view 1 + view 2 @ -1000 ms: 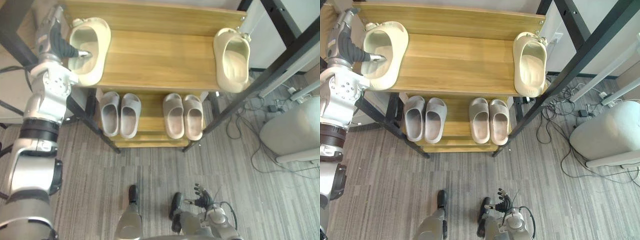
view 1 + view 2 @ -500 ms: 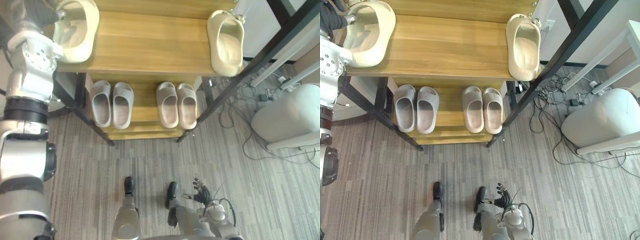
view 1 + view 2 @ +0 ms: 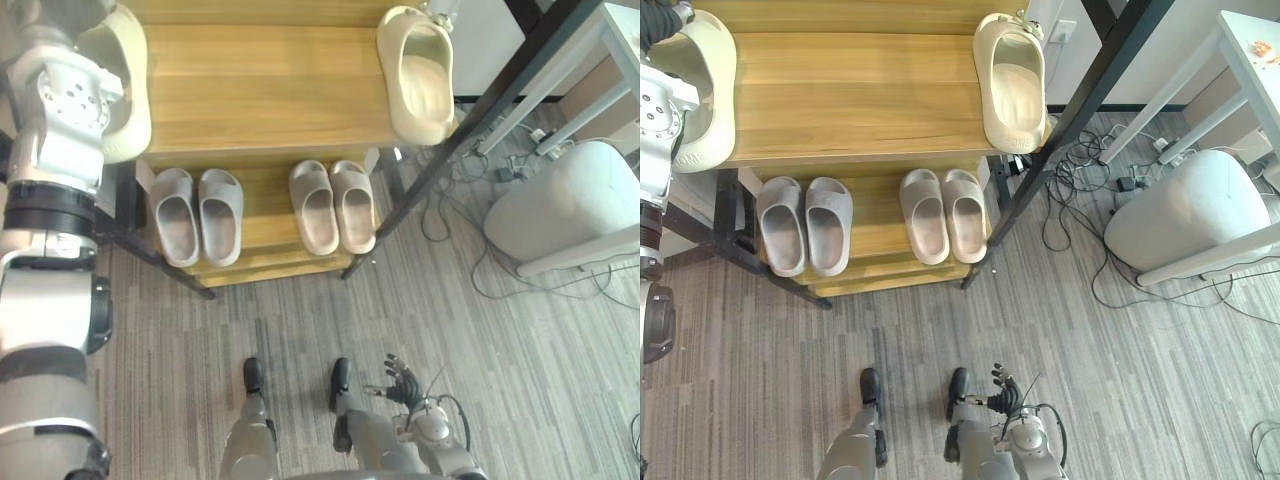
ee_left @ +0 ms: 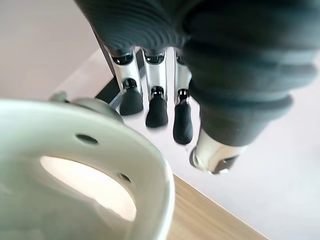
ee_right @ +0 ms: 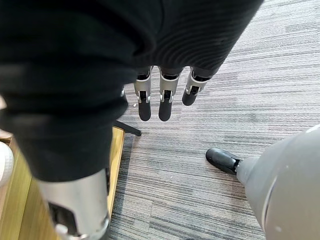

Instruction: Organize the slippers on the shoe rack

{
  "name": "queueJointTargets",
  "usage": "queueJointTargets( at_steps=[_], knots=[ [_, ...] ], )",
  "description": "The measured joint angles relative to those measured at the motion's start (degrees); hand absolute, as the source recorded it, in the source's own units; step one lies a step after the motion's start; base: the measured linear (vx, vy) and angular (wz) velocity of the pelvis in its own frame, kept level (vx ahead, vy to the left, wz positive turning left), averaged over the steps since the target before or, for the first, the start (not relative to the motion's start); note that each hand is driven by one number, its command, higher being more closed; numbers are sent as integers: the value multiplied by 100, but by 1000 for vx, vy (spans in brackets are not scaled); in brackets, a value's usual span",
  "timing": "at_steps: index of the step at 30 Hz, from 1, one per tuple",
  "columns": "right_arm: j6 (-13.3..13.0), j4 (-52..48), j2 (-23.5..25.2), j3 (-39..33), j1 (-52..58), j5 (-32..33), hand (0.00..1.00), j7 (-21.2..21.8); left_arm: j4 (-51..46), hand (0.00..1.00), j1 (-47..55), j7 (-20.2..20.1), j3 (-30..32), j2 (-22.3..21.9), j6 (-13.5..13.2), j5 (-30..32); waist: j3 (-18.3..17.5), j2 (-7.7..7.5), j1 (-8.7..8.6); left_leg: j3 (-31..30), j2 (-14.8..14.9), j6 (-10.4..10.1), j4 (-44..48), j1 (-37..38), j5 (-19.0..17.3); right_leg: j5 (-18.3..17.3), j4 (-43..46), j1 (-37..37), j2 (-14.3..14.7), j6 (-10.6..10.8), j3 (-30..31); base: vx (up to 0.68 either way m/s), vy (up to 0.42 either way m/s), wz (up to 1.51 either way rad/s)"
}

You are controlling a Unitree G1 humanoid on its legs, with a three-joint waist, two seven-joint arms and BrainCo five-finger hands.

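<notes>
Our two side-by-side head cameras look steeply down, sharing the shoe rack [image 3: 860, 90] and floor [image 3: 1120, 350]; each wrist camera peers closely past its own fingers [image 4: 156, 107], left toward a slipper [image 4: 50, 130], right toward floor.

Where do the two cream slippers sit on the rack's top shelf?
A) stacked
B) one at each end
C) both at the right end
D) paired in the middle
B: the left cream slipper and the right cream slipper lie at opposite ends of the top shelf.

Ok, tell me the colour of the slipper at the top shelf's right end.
Cream; the slipper shows best in the left eye view.
</notes>
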Motion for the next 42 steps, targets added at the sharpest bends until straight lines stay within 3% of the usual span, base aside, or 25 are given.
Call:
queueJointTargets(
  at_steps=[6, 18, 23, 42],
  knots=[
    [-2, 8, -3, 42, 12, -13, 0, -8, -88, 0, 3, 40, 2, -127, 7, 9, -2, 6, -19, -1, -5, -36, -2, 107, -44, -10, -34, 126, -1, -14, 28, -17, 55, 0],
    [6, 17, -12, 109, 39, -59, 0, -1, -1613, 0, 1119, 234, 358, -137, -48, 7, -35, 88, 30, -94, -27, -51, -2, 106, -70, -5, -79, 199, -11, 6, -61, -9, 55, 4],
    [15, 49, -79, 123, 76, -67, 0, 13, -1615, 0, 1434, 220, 511, -221, -58, 60, -63, 192, 51, -202, -32, -64, -2, 170, -81, -38, -100, 332, -1, 19, -161, 3, 46, 10],
    [15, -10, -94, 134, 295, -63, 0, 112, -1365, 0, 1474, 99, 724, -77, 69, 351, -53, 232, 118, -199, 5, -96, 0, 95, -105, -88, -99, 262, 35, -4, -170, -12, 32, 0]
  ],
)
